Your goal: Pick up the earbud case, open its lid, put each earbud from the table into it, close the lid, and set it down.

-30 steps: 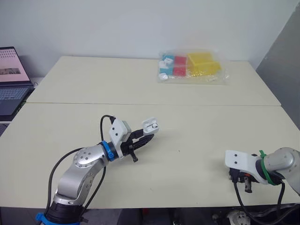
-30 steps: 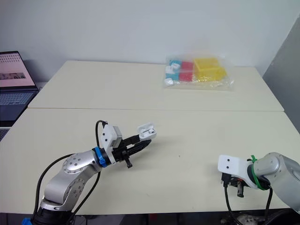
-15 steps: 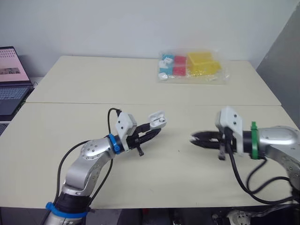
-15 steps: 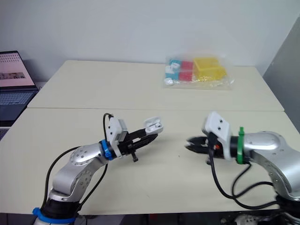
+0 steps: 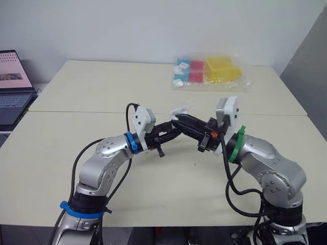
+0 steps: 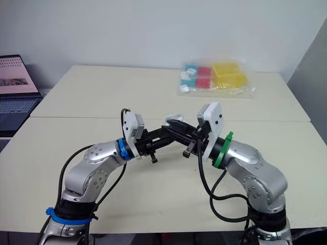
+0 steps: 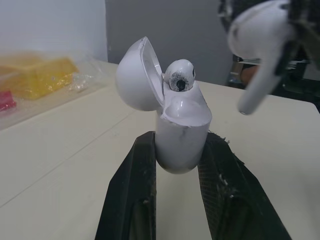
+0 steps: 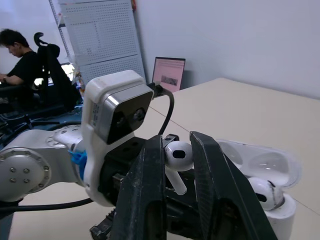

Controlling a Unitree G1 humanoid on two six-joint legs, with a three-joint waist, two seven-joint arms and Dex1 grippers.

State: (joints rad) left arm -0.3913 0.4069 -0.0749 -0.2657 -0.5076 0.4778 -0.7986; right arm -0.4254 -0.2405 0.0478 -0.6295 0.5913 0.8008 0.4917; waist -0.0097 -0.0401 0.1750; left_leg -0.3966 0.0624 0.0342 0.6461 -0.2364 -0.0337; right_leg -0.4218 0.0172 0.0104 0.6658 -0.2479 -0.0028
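Note:
My left gripper (image 5: pixel 172 127) is shut on the lower body of the white earbud case (image 7: pixel 182 135), held upright above the middle of the table. The case's lid stands open, and one earbud (image 7: pixel 179 75) sits in a socket. My right gripper (image 5: pixel 181 120) meets it from the right, shut on a second white earbud (image 8: pixel 176 159). That earbud (image 7: pixel 260 35) hangs stem down just beside and above the open case (image 8: pixel 270 185), apart from it.
A clear bag of coloured boxes (image 5: pixel 209 73) lies at the back of the table (image 5: pixel 102 92). A laptop (image 5: pixel 13 84) stands off the table's left edge. A person (image 8: pixel 20 55) sits in the room's background in the right wrist view.
My right arm swung up from the table's front right edge to the case, carrying an earbud. My left gripper lifted the open case higher and shifted it toward the centre.

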